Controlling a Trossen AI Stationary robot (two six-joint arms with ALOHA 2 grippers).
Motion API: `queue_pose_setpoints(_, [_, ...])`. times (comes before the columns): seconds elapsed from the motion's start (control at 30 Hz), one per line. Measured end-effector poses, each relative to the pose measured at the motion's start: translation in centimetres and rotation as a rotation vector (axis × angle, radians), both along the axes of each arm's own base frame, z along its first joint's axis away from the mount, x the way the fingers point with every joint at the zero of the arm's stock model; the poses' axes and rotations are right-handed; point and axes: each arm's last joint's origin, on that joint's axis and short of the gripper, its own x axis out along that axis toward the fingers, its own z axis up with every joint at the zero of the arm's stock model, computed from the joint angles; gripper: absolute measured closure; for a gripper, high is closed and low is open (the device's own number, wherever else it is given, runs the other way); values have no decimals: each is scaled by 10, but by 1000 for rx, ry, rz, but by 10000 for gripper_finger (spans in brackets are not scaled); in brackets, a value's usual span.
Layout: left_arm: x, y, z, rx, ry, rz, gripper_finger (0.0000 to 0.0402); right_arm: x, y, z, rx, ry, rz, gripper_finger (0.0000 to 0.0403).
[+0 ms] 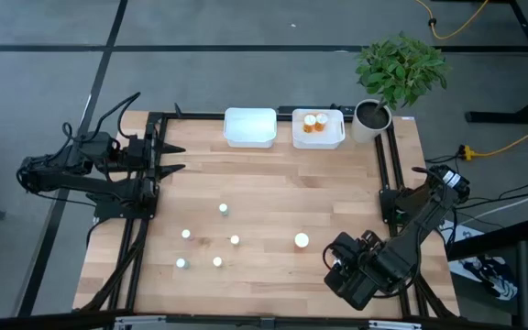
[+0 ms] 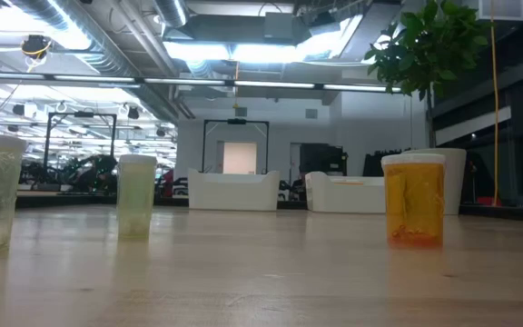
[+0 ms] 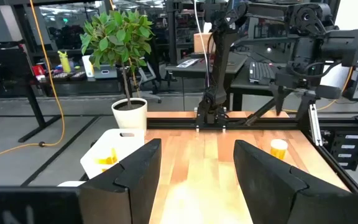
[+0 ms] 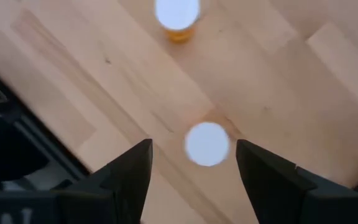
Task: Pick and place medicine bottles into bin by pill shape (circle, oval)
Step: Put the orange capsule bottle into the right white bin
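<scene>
Currently we've got the right hand (image 4: 192,163) open, empty, above a white-capped bottle (image 4: 207,144) on the counter (image 1: 273,192); left hand (image 3: 194,165) open, parked at the counter's left edge.

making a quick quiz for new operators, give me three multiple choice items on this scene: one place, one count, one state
1. Where is the potted plant?
A. the table's far right corner, beside the right bin
B. between the two bins
C. beside the left arm

2. How many orange bottles lie in the right bin?
A. none
B. two
C. five

3. How is the right end effector?
A. shut on a bottle
B. open, holding nothing
C. out of view

Answers: 1 A, the high view shows it next to the right bin at the far right corner. 2 B, two white caps show there, while the left bin holds none. 3 B, the right wrist view shows its fingers apart over the wooden table.
</scene>
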Motion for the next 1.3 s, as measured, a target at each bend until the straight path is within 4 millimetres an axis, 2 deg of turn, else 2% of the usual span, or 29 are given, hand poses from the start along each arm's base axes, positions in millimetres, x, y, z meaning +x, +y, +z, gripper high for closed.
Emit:
queue_pose_setpoints(0.13, [0, 0, 0, 0, 0, -1, 207, 3, -5, 0, 29, 3, -123, 163])
queue_pose_setpoints(0.5, [0, 0, 0, 0, 0, 0, 207, 4, -4, -2, 58, 23, -195, 109])
queue_pose_setpoints(0.73, [0, 0, 0, 0, 1, 0, 207, 6, 5, -25, 38, 187, -244, 108])
queue_pose_setpoints(1.03, [0, 0, 0, 0, 1, -1, 207, 13, 8, -43, -7, 225, -253, 108])
queue_pose_setpoints(1.3, [0, 0, 0, 0, 1, 0, 207, -6, -11, -60, -6, 307, -257, 108])
